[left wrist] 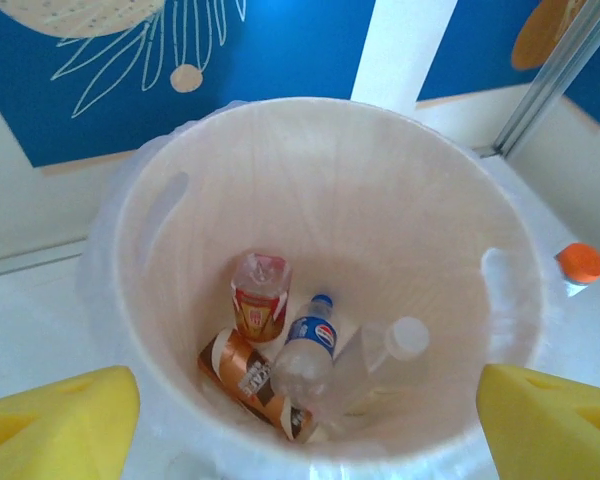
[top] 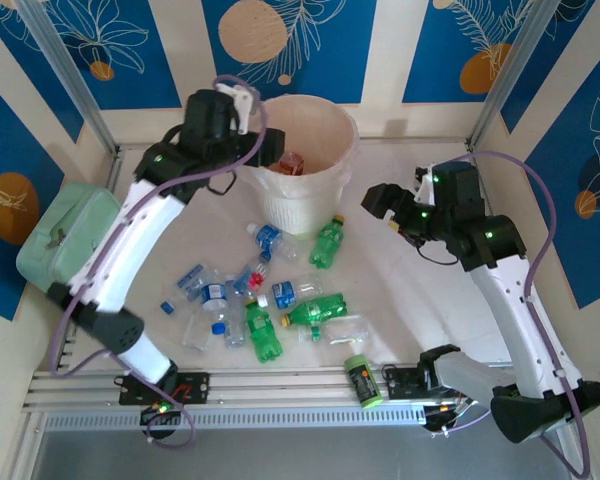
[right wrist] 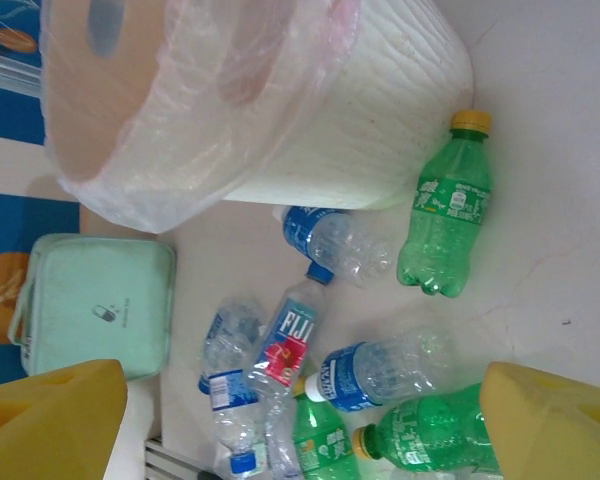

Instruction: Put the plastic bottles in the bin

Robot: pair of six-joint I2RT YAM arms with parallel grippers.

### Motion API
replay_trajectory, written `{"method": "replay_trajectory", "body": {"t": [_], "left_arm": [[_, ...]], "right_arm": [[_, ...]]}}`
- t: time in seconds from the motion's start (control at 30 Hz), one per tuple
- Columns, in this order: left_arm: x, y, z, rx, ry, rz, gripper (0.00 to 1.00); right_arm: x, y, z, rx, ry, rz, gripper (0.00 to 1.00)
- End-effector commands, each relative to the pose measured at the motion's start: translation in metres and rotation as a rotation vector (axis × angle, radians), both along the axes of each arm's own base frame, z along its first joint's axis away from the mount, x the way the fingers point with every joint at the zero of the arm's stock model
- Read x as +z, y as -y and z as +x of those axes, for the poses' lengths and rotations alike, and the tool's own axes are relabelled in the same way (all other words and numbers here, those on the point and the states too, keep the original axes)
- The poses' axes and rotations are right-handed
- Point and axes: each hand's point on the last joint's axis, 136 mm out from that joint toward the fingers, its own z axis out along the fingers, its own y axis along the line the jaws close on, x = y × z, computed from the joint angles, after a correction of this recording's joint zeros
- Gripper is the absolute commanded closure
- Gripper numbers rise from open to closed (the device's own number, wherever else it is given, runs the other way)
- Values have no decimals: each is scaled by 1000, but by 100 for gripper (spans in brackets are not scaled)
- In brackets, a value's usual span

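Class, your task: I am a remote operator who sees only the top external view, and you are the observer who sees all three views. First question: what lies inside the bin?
Observer: Four bottles lie on the floor of the bin. One is a blue-capped Pepsi bottle.
Operator: Is the left hand holding anything?
Observer: No. The left hand is above the bin, its yellow fingers wide apart with nothing between them.
Operator: What does the red-labelled bottle in the loose pile say?
Observer: FIJI, readable in the right wrist view.
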Motion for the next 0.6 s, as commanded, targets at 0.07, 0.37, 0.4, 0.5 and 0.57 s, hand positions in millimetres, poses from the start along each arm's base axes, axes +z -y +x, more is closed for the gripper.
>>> {"method": "replay_trajectory", "body": {"t": [0.07,0.37,0.4,0.5,0.57], "left_arm": [[-10,-30,-35,68,-23,-84,14],[-89,-108,-102,263,-197,-22,14],[-102,-114,-109,277,-232,-9,14],[-137,-129,-129,314,-320,37,13],[-163,-134,-140,330,-402,66,13]], "right_arm": [[-22,-1,-10,0,-27,-92,8],[-47,-19,-11,45,-84,-87,9],[-48,-21,-10,51,-85,-90,9],[-48,-27,-10,62,-86,-98,10],[-49,-29,-10,67,-85,-104,10]]}}
